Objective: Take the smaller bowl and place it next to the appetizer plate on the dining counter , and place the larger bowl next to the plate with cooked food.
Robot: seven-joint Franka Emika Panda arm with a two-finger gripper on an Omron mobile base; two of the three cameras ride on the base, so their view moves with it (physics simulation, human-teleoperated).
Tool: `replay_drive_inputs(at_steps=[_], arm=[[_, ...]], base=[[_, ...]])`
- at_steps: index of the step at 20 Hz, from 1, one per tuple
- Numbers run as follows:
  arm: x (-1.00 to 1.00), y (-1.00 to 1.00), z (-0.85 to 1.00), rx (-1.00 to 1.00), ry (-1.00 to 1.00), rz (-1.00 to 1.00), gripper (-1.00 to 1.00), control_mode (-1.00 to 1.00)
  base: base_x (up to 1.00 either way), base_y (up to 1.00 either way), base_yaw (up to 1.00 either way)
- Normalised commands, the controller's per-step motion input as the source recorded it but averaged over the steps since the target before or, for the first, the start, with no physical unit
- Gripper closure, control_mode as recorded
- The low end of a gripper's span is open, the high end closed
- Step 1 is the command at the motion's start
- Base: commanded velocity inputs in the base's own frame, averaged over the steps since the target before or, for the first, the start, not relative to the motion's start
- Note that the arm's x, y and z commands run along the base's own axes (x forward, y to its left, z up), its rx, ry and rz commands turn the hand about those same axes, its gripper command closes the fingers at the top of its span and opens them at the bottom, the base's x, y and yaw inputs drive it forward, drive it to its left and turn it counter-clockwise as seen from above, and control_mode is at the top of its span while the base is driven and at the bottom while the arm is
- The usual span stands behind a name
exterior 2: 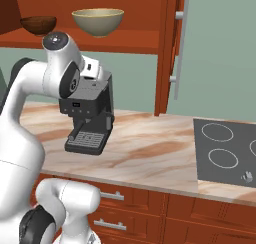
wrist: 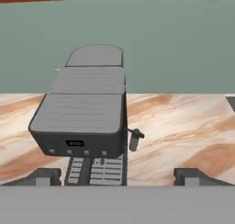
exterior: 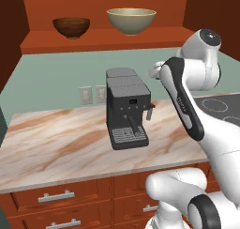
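gripper (wrist: 117,175) spread wide, grasping nothing, above the coffee machine (exterior: 126,108); brown bowl (exterior: 71,27) on the shelf (exterior: 93,39) above and left of the machine; cream bowl (exterior: 131,20) just right of it, apart.

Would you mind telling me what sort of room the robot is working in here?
Most likely a home kitchen: an espresso machine stands on a marble counter, a cooktop is set into it, and drawers run below.
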Motion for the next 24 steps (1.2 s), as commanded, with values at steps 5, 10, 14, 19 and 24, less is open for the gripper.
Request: replay_drive_inputs(at_steps=[5, 10, 14, 19, 24], arm=[[0.32, -0.11, 0.91, 0.09, -0.32, -0.05, -1.0, -1.0], [0.63, 0.0, 0.78, 0.09, -0.15, -0.02, -1.0, -1.0], [0.5, -0.04, 0.73, 0.07, -0.15, 0.0, -1.0, -1.0], [0.22, -0.04, 0.76, 0.02, -0.09, -0.06, -1.0, -1.0], [0.35, 0.0, 0.51, 0.01, 0.0, -0.03, -1.0, -1.0]], base=[[0.0, 0.0, 0.0], [0.0, 0.0, 0.0], [0.0, 0.0, 0.0], [0.0, 0.0, 0.0], [0.0, 0.0, 0.0]])
